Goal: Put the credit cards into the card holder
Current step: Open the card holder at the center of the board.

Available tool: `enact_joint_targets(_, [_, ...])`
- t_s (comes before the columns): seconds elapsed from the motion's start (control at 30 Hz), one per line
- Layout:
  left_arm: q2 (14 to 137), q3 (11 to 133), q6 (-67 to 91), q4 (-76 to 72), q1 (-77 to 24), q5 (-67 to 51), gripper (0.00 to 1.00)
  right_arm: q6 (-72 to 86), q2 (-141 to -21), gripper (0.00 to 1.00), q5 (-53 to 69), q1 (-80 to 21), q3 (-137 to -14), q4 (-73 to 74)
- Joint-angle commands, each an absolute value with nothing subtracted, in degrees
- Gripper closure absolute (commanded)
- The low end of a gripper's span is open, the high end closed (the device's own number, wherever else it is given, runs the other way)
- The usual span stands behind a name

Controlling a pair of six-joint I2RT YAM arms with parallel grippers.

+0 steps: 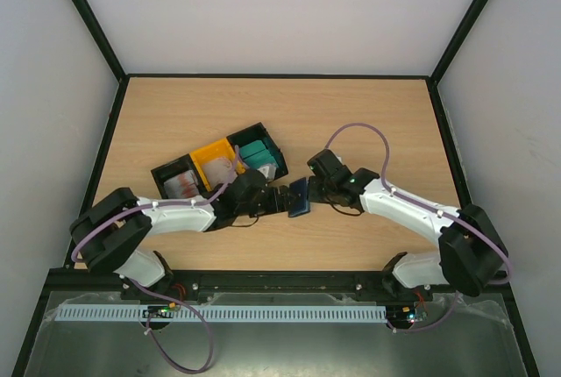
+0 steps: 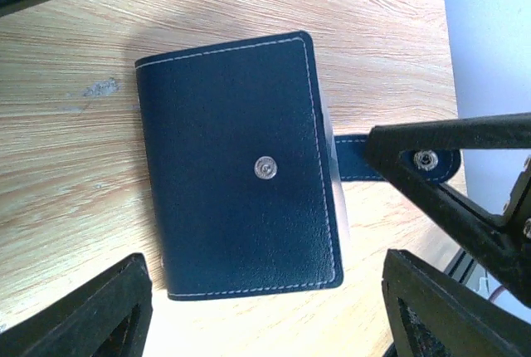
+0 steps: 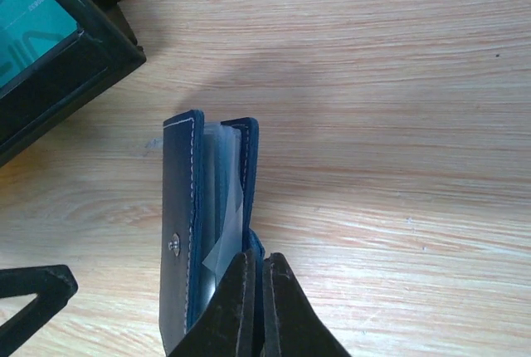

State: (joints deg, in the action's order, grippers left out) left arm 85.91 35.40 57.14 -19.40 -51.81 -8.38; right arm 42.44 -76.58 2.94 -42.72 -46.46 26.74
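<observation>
My right fingers [image 3: 235, 307] clamp shut on the snap tab [image 2: 353, 158] of a small dark navy stitched leather card holder [image 3: 184, 207], which hangs in the air above the wooden table [image 3: 398, 124]. My left fingers [image 2: 99, 315] gape open, with the holder's flat face just ahead. Beyond my right fingers, teal credit cards [image 3: 25, 17] lie in a black-and-yellow plastic tray [image 3: 99, 54].

Navy card holder [image 1: 299, 196], tab unsnapped, gapes slightly; teal credit cards [image 1: 259, 156] lie apart.
</observation>
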Motion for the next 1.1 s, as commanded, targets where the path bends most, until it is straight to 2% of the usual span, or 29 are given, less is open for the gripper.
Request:
enact_joint_targets(0.0, [84.98, 35.56, 56.91, -21.10, -50.66, -11.89, 0.23, 42.17, -74.00, 0.98, 3.82, -42.89, -48.89, 30.50])
enact_joint_targets(0.37, [86.76, 35.26, 56.71, -23.65, -48.85, -15.62, 0.18, 42.34, -71.64, 0.98, 8.37, -42.89, -48.96, 28.88])
enact_joint_targets(0.87, [89.15, 36.16, 55.11, -20.53, -47.91, -15.26, 0.17, 41.43, -72.04, 0.98, 12.10, -42.89, -49.08, 25.44])
enact_joint_targets(1.07, [88.63, 35.92, 54.70, -20.53, -47.65, -15.12, 0.16, 41.48, -72.36, 0.98, 8.25, -42.89, -48.09, 26.71])
